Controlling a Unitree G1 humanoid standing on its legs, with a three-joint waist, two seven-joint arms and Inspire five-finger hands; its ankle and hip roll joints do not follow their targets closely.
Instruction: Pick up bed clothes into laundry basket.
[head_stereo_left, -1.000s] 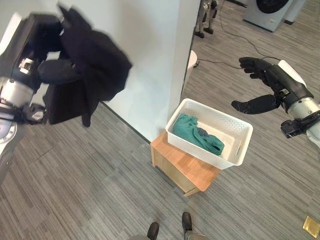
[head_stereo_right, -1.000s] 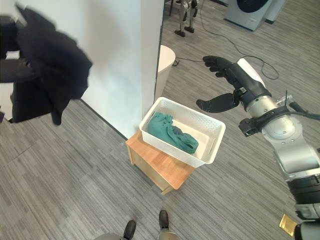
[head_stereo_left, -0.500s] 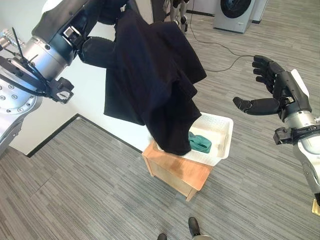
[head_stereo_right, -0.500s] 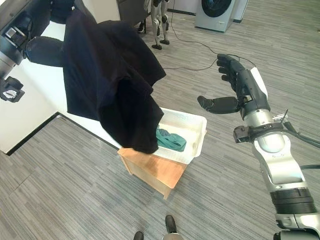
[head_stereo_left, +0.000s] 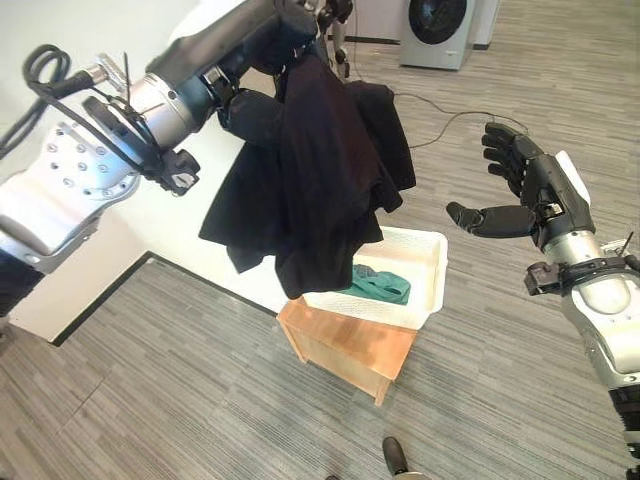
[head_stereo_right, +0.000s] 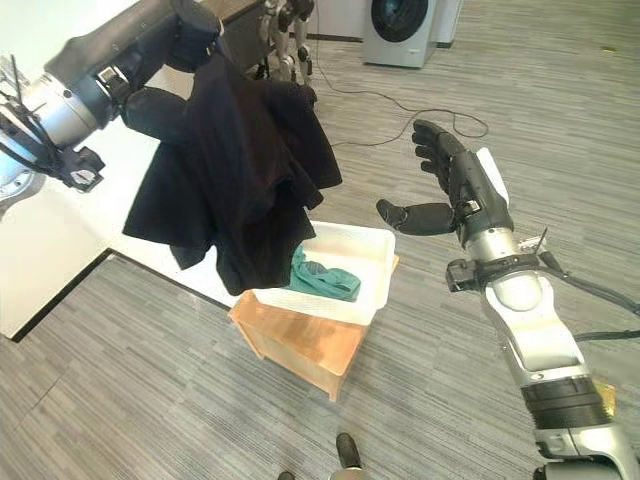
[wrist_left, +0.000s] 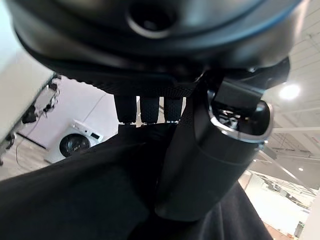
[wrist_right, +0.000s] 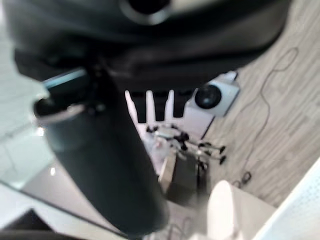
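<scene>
A second before, the black cloth (head_stereo_left: 310, 180) hung far off to the left, away from the white basket (head_stereo_left: 425, 262). Now the left hand (head_stereo_right: 195, 30) had swung it over, so its bottom hung at the basket's near edge. The drop looked close. The left arm reached high, and that hand's fingers (wrist_left: 150, 110) and thumb pinched the cloth's top. A green cloth (head_stereo_left: 380, 285) already lay inside. The right hand (head_stereo_left: 520, 190) was held up beside the basket, spread wide and empty.
</scene>
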